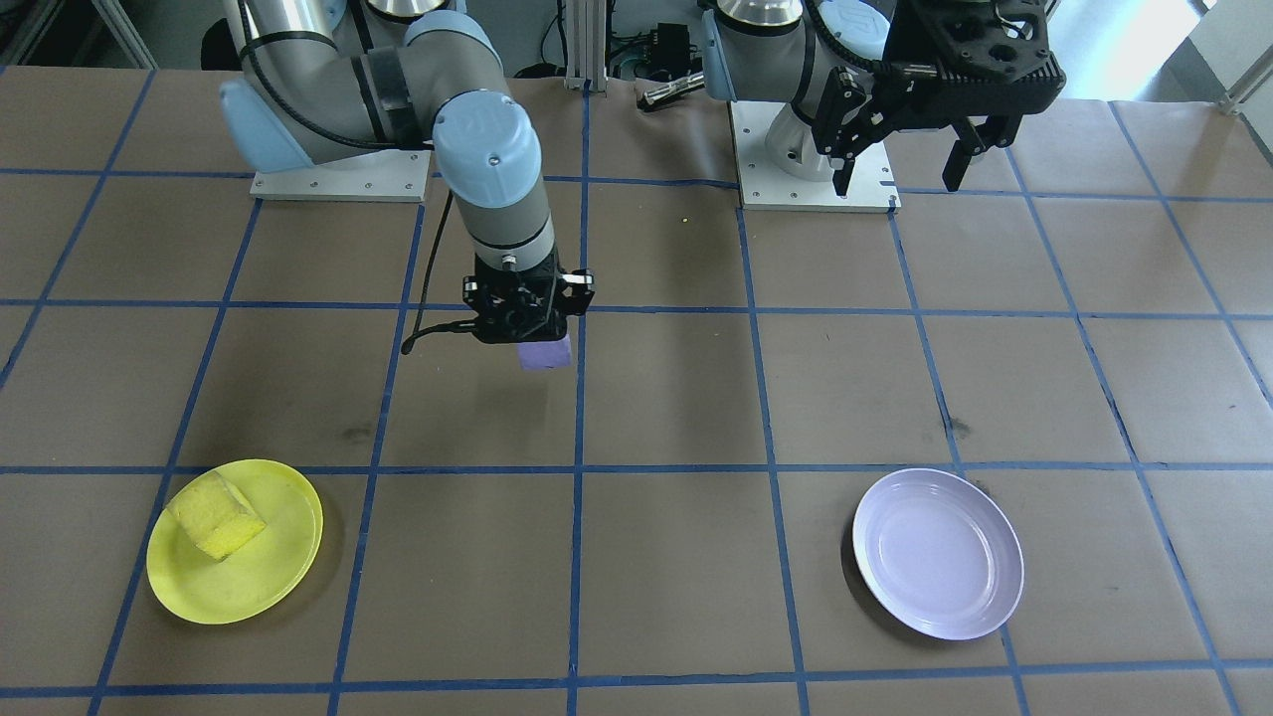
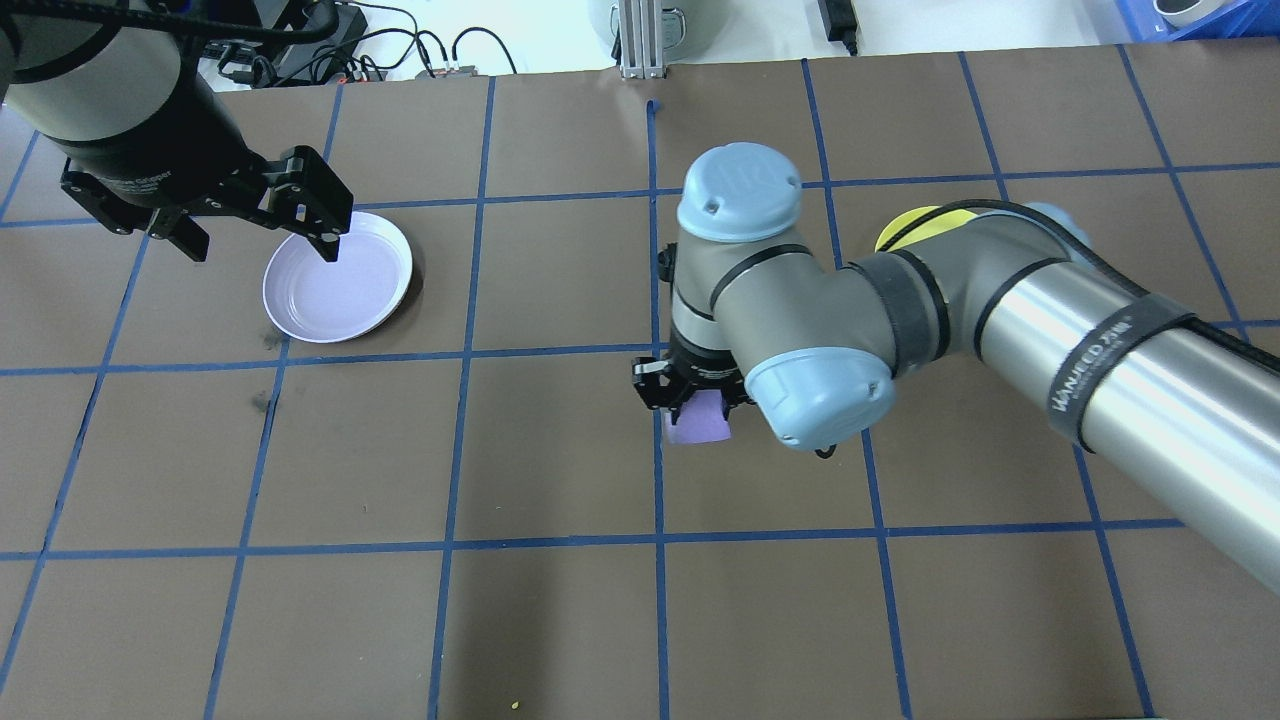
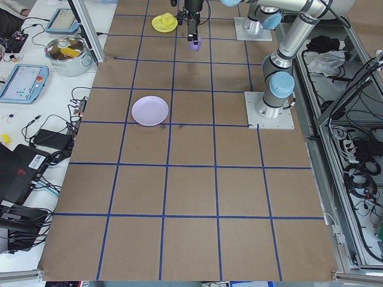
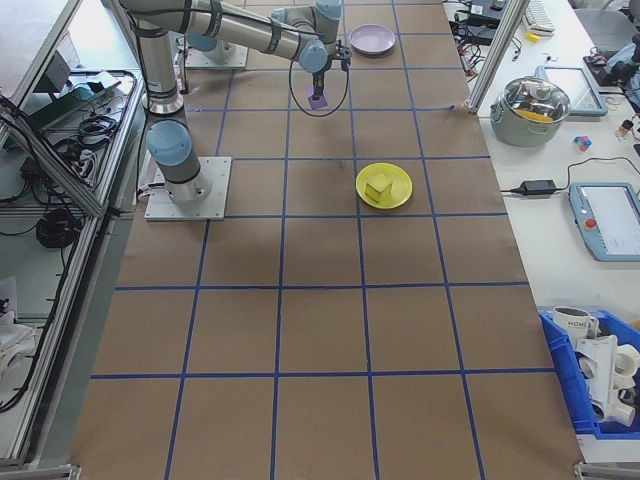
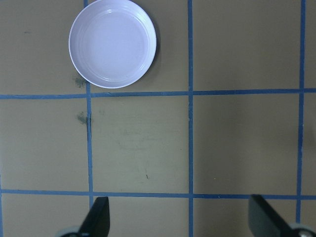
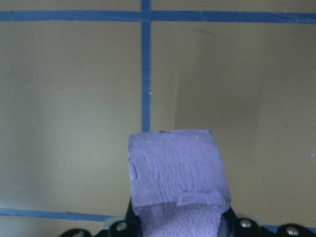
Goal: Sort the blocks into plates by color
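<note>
The lavender-purple block (image 1: 545, 354) hangs above the table's middle, my right gripper (image 1: 527, 333) shut on it; it fills the lower part of the right wrist view as the purple block (image 6: 177, 170) and shows as the purple block (image 2: 698, 420) under the wrist from overhead. The yellow block (image 1: 215, 515) lies in the yellow plate (image 1: 269, 582). The pale lavender plate (image 1: 938, 553) holds nothing. My left gripper (image 2: 258, 243) is open, raised by the lavender plate (image 2: 380, 255), its fingertips (image 5: 101, 212) apart in the left wrist view.
Brown paper with a blue tape grid covers the table (image 1: 676, 398). The arms' white base plates (image 1: 816, 159) sit at the robot's side. A pot, tablets and cables (image 3: 66, 51) lie on the side bench beyond the table's edge.
</note>
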{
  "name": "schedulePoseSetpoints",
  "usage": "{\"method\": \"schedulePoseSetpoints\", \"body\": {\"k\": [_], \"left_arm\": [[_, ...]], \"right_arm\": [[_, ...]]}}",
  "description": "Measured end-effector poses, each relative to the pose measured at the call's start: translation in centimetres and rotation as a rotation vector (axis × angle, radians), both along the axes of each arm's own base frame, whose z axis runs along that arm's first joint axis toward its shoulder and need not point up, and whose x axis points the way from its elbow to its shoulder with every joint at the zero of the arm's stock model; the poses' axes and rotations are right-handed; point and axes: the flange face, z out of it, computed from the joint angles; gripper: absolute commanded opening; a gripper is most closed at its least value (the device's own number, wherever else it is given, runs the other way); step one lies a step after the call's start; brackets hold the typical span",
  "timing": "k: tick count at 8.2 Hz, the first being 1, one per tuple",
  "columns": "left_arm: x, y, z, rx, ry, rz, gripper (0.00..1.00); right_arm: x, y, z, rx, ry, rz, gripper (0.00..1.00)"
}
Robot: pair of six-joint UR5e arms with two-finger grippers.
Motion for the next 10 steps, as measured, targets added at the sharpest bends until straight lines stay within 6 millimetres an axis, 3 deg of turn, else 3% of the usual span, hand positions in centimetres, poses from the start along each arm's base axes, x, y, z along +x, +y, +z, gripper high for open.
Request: {"method": "schedulePoseSetpoints", "body": {"k": [1, 2, 4, 5, 6, 8, 9, 10], "left_arm": [[0.0, 0.0, -0.1, 0.001, 0.0, 0.0, 1.0], [0.0, 0.0, -0.1, 0.001, 0.0, 0.001, 1.0], [0.0, -0.1, 0.1, 0.0, 0.002, 0.002, 1.0], [0.0, -0.2, 0.2, -0.001, 0.002, 0.002, 1.0], [0.0, -0.2, 0.3, -0.001, 0.003, 0.002, 1.0], [-0.1, -0.3, 0.0, 0.008, 0.003, 0.001, 1.0], [-0.1, -0.4, -0.5, 0.017, 0.004, 0.001, 1.0], [-0.1, -0.5, -0.8, 0.025, 0.005, 0.004, 1.0]], "right_arm": [[3.5, -0.1, -0.1, -0.02, -0.005, -0.005, 0.34], [7.0, -0.2, -0.5, -0.028, -0.006, -0.006, 0.45], [12.8, -0.4, -2.5, -0.03, 0.007, -0.018, 1.0], [14.0, -0.3, -3.2, -0.031, 0.02, -0.031, 1.0], [14.3, -0.4, -3.3, -0.045, 0.037, -0.03, 1.0], [13.6, -0.6, -1.2, -0.079, 0.046, -0.007, 1.0], [12.0, -0.8, 0.8, -0.082, 0.052, -0.002, 1.0], [9.1, -1.6, 3.3, -0.071, 0.061, 0.017, 1.0]]}}
